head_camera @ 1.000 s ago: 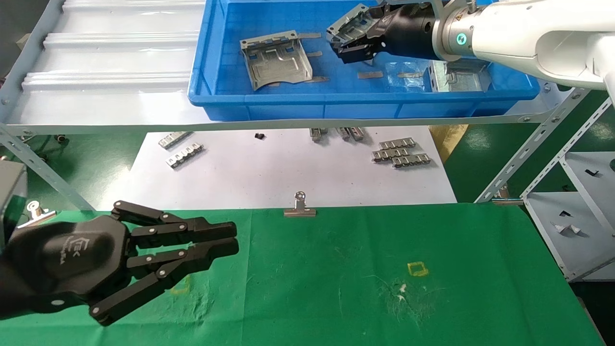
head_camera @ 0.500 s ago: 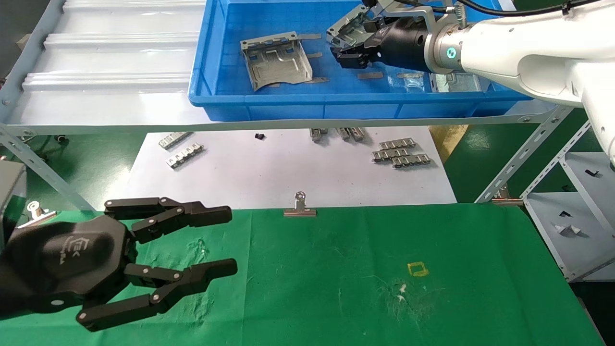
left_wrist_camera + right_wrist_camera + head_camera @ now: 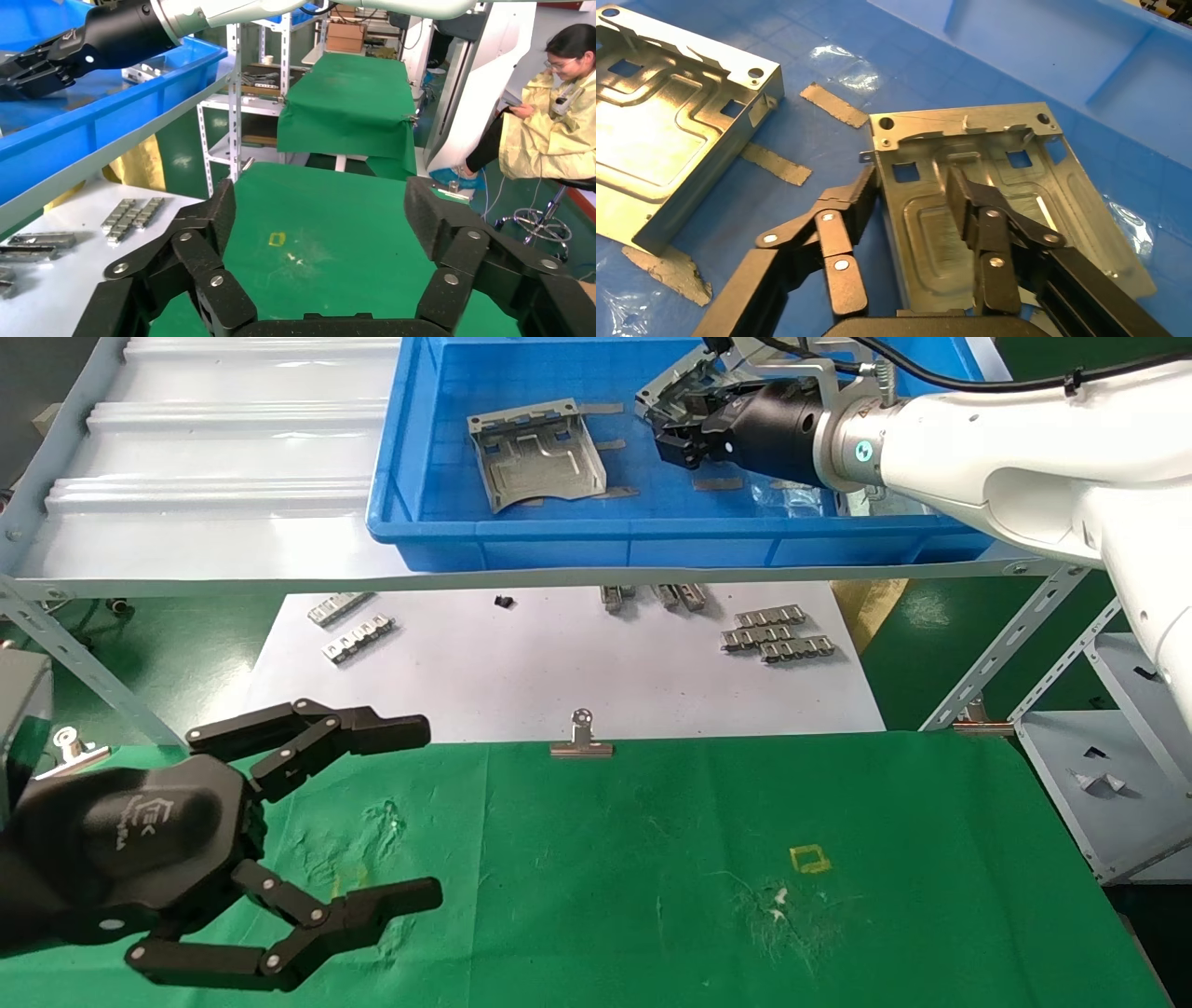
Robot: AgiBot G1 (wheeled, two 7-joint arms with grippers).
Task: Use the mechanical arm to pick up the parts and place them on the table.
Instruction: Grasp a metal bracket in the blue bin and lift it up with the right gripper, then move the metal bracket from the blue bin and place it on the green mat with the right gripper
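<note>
My right gripper (image 3: 672,430) reaches into the blue bin. Its fingers are open and straddle the folded rim of a shiny grey part (image 3: 675,384). In the right wrist view one finger (image 3: 859,196) lies against the outside of the rim. The other rests on the part's (image 3: 1081,210) embossed face, with a gap between the two around the gripper's middle (image 3: 911,181). A second part (image 3: 540,453) (image 3: 652,133) lies flat beside it. A third part (image 3: 866,505) is mostly hidden behind the right arm. My left gripper (image 3: 421,814) (image 3: 320,203) hovers wide open and empty over the green table (image 3: 652,822).
The blue bin (image 3: 559,537) sits on a pale ribbed shelf (image 3: 233,477) and holds grey tape strips (image 3: 717,482). Below lies a white sheet (image 3: 559,663) with metal clip strips (image 3: 773,633). A binder clip (image 3: 581,738) holds the cloth's far edge. A yellow mark (image 3: 808,858) is on the cloth.
My left gripper has opened from shut to wide open. My right arm has shifted slightly over the bin while its fingers stay at the same part.
</note>
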